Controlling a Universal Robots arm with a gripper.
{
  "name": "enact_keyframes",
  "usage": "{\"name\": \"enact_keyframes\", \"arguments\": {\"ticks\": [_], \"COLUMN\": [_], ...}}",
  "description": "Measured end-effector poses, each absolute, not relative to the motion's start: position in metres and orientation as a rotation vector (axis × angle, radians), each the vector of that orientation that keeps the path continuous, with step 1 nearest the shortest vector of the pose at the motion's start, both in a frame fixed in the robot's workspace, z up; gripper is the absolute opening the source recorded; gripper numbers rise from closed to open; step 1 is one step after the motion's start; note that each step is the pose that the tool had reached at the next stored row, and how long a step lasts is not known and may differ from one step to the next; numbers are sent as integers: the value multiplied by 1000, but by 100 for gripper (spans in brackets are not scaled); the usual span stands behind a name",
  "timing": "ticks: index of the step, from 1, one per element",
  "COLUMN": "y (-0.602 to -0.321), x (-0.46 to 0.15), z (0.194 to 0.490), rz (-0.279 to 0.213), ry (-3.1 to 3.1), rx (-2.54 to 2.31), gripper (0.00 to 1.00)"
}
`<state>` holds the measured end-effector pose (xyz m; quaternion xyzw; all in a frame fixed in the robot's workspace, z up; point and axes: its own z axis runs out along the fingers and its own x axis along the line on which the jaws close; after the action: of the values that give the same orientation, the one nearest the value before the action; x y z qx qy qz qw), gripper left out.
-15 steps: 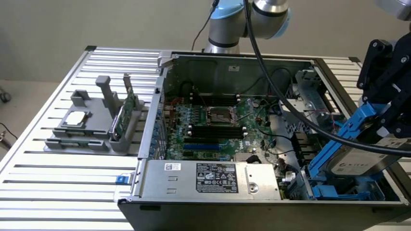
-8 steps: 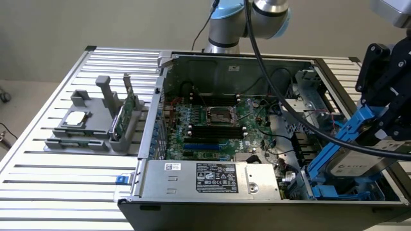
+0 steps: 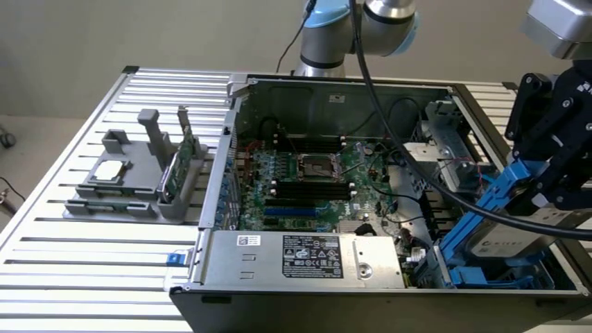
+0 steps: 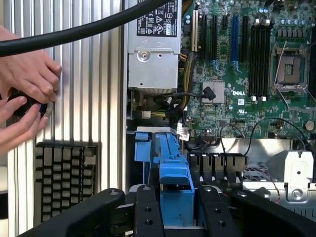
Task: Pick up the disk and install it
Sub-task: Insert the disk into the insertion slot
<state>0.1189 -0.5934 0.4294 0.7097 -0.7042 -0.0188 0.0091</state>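
My jaws are clamped on the blue carrier of the disk. The gripper holds it tilted above the blue drive bay, at the exterior view's right end of the open computer case. A person's hands hover over the slatted table nearby.

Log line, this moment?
gripper: shut on silver-grey hard drive in blue plastic carrier | drive: tilted, over blue bay in open computer case

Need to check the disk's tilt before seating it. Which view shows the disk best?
The exterior view: the disk shows its grey face, label and blue carrier, tilted, at the exterior view's right. In the wrist view, its blue carrier end sits clamped in the gripper.
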Motion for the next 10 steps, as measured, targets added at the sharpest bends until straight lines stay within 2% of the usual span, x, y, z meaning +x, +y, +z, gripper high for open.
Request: {"name": "enact_keyframes", "arguments": {"ticks": [10], "y": [-592], "x": [119], "z": [412], "rz": [-58], "ry": [-2199], "rx": [2217], "gripper": [33]}}
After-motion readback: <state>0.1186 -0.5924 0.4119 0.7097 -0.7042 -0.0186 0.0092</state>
